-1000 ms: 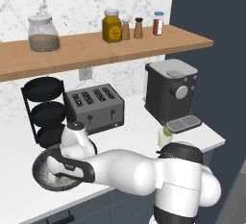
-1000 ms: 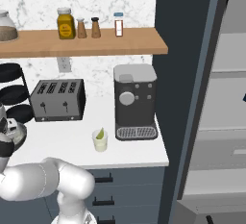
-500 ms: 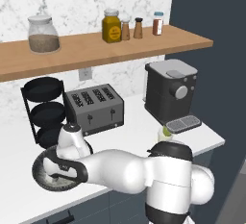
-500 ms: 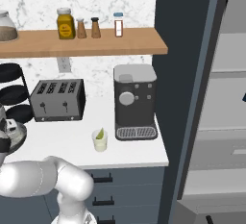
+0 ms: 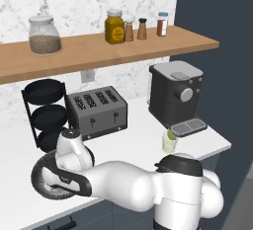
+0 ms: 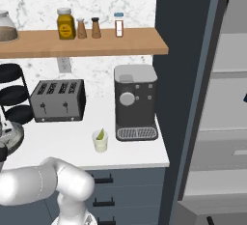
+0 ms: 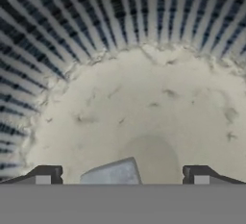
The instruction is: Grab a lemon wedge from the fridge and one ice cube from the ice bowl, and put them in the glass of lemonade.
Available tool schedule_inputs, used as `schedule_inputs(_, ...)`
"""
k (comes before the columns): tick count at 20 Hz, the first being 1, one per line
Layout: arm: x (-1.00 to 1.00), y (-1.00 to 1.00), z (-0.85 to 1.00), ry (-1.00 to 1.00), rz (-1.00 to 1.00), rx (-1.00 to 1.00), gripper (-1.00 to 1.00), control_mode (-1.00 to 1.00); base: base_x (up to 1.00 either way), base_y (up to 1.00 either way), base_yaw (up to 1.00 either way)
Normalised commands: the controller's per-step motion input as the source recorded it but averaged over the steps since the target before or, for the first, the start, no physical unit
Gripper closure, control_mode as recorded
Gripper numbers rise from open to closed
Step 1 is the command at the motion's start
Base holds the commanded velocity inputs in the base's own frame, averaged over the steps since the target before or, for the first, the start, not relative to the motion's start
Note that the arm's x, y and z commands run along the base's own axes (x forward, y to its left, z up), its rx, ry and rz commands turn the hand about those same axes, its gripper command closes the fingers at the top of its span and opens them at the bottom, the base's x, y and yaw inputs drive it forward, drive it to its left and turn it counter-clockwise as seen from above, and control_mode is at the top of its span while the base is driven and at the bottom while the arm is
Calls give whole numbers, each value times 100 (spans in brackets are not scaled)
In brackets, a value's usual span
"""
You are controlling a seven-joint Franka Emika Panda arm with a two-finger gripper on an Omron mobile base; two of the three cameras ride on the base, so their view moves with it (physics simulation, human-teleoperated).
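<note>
My gripper (image 7: 122,176) is down inside the ice bowl (image 5: 43,174), open, its fingertips (image 7: 45,175) set wide apart. A pale grey ice cube (image 7: 113,172) lies on the bowl's whitish speckled floor between the tips, touching neither. In the left base view the hand and forearm cover most of the bowl at the counter's front left. The glass of lemonade (image 5: 169,142) stands in front of the coffee machine (image 5: 175,95), with the lemon wedge (image 6: 100,134) sitting in the glass (image 6: 100,142). The fridge (image 6: 226,98) stands open on the right.
A toaster (image 5: 96,111) and a black tiered rack (image 5: 44,113) stand behind the bowl. A wooden shelf (image 5: 99,49) with jars and shakers hangs above the counter. The bowl's ribbed wall (image 7: 120,11) rises close around the hand.
The hand has shifted a little to the left over the ice bowl and the forearm has swung with it. Glass, wedge and appliances have not moved.
</note>
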Motion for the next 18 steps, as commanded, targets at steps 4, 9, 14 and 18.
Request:
schedule_inputs(4,-1,0,-9,0,0,0,-100,-100,0,0,0)
schedule_inputs(9,-31,0,-3,0,0,0,-100,-100,0,0,0)
schedule_inputs(14,-14,0,-3,0,0,0,-100,-100,0,0,0)
schedule_inputs(18,-1,0,0,0,0,0,-100,-100,0,0,0)
